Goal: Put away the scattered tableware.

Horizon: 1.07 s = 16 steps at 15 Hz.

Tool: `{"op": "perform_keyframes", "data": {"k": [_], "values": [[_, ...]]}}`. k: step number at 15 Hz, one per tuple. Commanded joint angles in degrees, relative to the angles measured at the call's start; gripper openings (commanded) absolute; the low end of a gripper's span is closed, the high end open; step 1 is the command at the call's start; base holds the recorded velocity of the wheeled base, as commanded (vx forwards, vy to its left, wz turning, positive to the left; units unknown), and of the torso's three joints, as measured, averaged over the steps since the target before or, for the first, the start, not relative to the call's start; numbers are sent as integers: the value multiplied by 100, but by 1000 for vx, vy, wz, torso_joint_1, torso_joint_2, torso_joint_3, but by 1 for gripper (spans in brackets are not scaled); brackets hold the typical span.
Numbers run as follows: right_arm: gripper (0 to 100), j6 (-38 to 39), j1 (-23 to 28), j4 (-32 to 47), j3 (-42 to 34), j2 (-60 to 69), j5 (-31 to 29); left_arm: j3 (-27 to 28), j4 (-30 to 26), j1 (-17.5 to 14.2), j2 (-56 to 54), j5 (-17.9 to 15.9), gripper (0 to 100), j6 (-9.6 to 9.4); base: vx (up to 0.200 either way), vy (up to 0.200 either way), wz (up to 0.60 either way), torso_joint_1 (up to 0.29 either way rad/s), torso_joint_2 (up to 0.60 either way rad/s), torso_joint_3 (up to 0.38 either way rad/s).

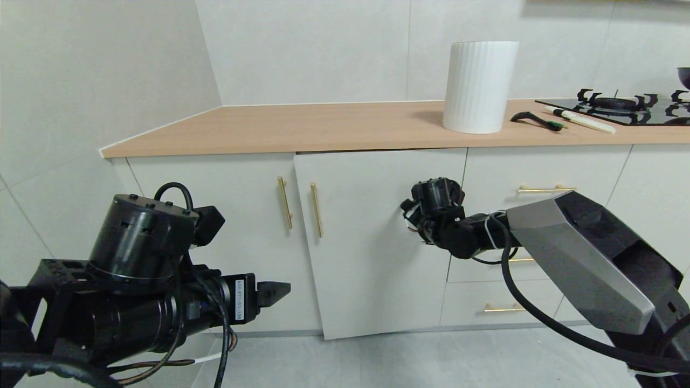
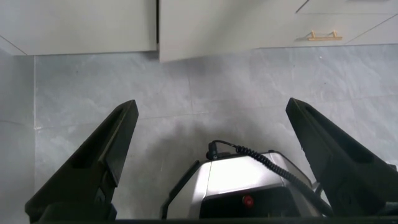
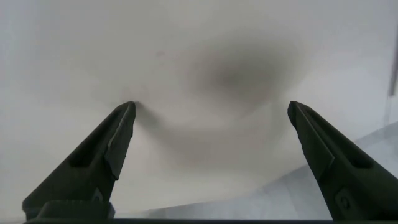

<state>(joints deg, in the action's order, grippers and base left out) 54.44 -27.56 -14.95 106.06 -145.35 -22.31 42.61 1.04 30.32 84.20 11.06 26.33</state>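
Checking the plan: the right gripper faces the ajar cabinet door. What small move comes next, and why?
Probably push the right gripper forward to swing the cabinet door shut: the door stands ajar, and the open fingers sit at its flat face, far from the gold handle.
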Motion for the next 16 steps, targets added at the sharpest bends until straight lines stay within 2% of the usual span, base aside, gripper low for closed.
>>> {"op": "perform_keyframes", "data": {"k": [1, 4, 14, 16], "values": [[100, 5, 32, 167, 337, -231, -107, -7, 2, 0, 9, 2, 100, 4, 0, 0, 0, 0, 0, 0], [100, 5, 67, 238, 521, -345, -265, -7, 2, 0, 17, 2, 100, 4, 0, 0, 0, 0, 0, 0], [100, 5, 93, 229, 495, -222, -265, -7, 2, 0, 35, 2, 100, 4, 0, 0, 0, 0, 0, 0], [100, 5, 58, 273, -68, 332, -204, -7, 2, 0, 17, 2, 100, 4, 0, 0, 0, 0, 0, 0]]}}
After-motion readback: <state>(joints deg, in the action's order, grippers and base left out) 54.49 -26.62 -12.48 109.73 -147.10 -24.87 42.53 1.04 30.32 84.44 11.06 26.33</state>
